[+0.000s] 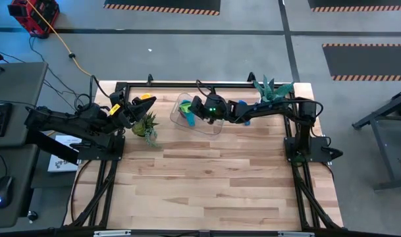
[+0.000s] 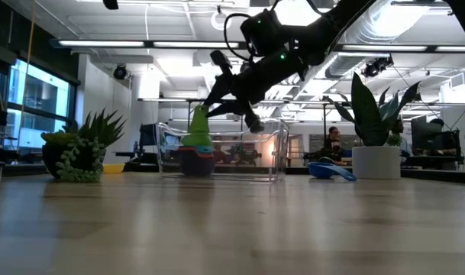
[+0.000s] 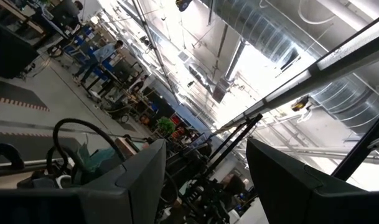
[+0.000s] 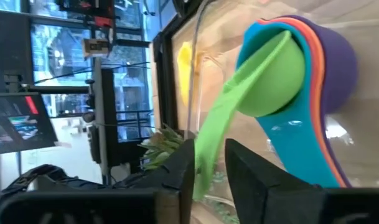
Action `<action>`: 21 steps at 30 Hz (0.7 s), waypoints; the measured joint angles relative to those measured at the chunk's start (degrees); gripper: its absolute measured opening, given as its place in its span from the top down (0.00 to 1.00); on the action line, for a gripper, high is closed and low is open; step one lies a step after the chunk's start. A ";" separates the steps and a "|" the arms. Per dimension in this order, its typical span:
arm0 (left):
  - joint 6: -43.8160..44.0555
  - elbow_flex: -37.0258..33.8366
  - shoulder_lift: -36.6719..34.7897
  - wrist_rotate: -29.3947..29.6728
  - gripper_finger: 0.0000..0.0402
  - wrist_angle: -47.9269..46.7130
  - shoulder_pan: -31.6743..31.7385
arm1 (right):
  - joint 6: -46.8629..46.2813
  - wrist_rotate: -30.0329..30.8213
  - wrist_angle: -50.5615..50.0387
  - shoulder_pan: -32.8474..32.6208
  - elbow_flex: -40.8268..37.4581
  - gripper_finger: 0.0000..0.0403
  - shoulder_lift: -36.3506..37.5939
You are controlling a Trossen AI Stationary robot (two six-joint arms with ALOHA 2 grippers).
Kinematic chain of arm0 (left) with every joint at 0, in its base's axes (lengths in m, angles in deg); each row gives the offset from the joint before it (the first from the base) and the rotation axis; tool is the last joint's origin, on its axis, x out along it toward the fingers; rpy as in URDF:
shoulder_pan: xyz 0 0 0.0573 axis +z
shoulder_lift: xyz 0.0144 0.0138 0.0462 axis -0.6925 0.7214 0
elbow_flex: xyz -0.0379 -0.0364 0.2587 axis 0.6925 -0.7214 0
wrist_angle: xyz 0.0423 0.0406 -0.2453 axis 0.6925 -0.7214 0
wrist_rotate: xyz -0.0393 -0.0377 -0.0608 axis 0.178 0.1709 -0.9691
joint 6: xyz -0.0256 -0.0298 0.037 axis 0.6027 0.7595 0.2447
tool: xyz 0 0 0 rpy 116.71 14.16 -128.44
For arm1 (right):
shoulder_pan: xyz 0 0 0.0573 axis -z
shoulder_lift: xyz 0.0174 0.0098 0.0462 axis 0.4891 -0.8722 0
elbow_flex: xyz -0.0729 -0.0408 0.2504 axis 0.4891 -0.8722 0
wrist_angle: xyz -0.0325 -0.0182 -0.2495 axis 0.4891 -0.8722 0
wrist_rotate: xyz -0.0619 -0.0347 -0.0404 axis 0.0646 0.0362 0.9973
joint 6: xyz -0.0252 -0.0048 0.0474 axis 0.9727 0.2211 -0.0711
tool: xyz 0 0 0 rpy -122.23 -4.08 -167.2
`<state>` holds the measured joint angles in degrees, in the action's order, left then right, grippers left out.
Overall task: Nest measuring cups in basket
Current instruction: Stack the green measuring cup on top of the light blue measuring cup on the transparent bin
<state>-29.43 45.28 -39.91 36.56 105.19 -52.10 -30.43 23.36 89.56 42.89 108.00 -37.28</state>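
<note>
Inside the basket (image 1: 216,126), right tool (image 4: 206,163) closes on green cup (image 4: 270,81).

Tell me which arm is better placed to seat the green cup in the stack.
The right. Its gripper is closing on the green measuring cup over the nested stack in the basket; the left gripper waits outside, by the plant.

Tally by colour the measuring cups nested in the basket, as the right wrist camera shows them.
green cup: 1
light blue cup: 1
orange cup: 1
purple cup: 1
Total showing in the stack: 4
</note>
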 joint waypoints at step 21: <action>-0.41 0.00 0.00 0.02 0.46 0.02 0.00 | 0.90 -0.35 4.97 0.02 0.02 0.99 0.00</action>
<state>-29.84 45.28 -39.91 36.58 105.21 -52.10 -29.53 23.02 94.53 42.91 108.02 -37.28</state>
